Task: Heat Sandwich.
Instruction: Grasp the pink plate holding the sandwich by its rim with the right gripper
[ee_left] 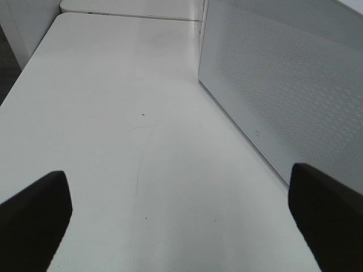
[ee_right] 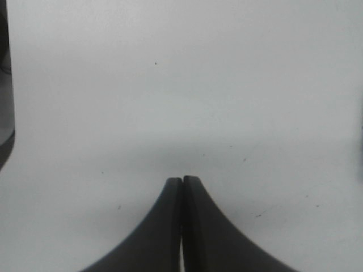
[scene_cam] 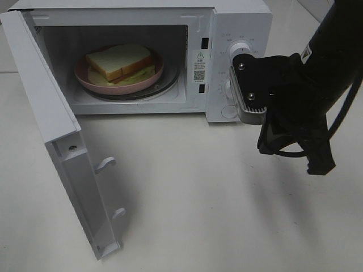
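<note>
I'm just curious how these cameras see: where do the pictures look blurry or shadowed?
Exterior high: even light, sandwich sharp in the microwave, the arm casts a soft shadow on the table. Left wrist: left gripper is dark, blurred. Right wrist: shut right gripper is a dark silhouette.

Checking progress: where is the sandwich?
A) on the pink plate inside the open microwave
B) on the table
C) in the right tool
A: the sandwich sits on the pink plate inside the microwave, whose door stands open.
</note>
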